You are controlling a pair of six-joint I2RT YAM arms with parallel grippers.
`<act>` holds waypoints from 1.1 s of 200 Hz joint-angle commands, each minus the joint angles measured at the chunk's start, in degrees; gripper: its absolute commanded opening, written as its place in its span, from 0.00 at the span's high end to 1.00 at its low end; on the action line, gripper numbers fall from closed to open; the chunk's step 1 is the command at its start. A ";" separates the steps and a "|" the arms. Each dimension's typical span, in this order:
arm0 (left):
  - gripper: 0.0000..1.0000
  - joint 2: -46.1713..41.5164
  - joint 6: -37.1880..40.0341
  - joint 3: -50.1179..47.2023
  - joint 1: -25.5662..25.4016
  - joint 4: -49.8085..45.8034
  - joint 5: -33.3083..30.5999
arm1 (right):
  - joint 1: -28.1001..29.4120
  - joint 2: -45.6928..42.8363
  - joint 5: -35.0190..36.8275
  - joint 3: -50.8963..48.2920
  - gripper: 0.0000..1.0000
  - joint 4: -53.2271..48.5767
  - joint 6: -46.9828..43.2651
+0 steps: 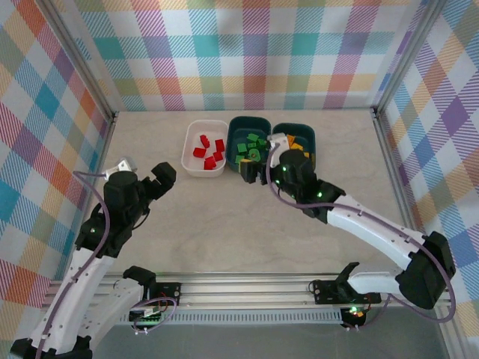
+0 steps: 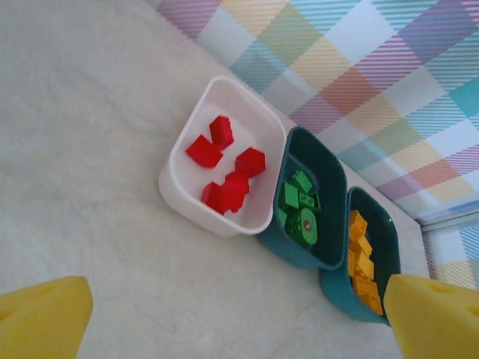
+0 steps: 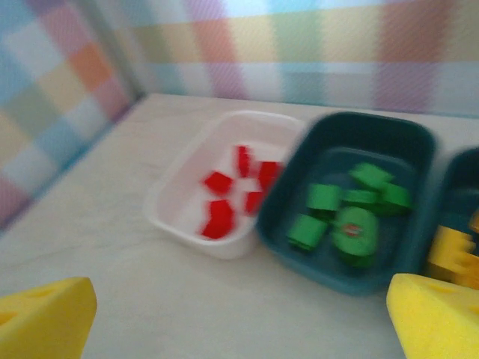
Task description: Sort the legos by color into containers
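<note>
Red legos (image 1: 209,147) lie in the white tub (image 1: 203,172), green legos (image 1: 251,146) in the middle teal tub (image 1: 249,120), and yellow-orange legos (image 1: 297,142) in the right teal tub (image 1: 301,128). The three tubs stand close side by side near the far edge of the bench (image 1: 224,232). Every brick in view lies with its own colour, so the sort looks finished. The right jaws, spread and empty, hang by the middle tub's near rim. The left jaws, also spread and empty, hover toward the bench's left edge. The next move probably calls only for drawing both arms back without clipping a rim.
</note>
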 commanded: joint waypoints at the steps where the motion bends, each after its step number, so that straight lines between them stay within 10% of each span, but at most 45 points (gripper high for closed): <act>1: 0.00 3.03 6.59 -5.05 -0.53 6.10 -6.62 | -3.14 0.38 11.87 -8.62 0.00 7.79 -5.17; 58: 0.00 -0.57 41.35 -33.83 0.14 52.69 -15.62 | -21.68 -10.07 -1.72 -31.62 0.00 28.27 -20.84; 110: 0.00 25.25 43.93 -38.55 9.22 74.77 -9.27 | -27.13 2.73 -5.71 -37.47 0.00 46.60 -26.07; 176: 0.00 49.20 39.61 -26.66 17.65 78.53 11.61 | -39.52 17.06 -10.90 -36.12 0.00 59.85 -16.65; 220: 0.00 49.04 40.20 -25.76 16.84 76.55 10.27 | -41.64 17.33 -9.24 -30.03 0.00 48.19 -13.37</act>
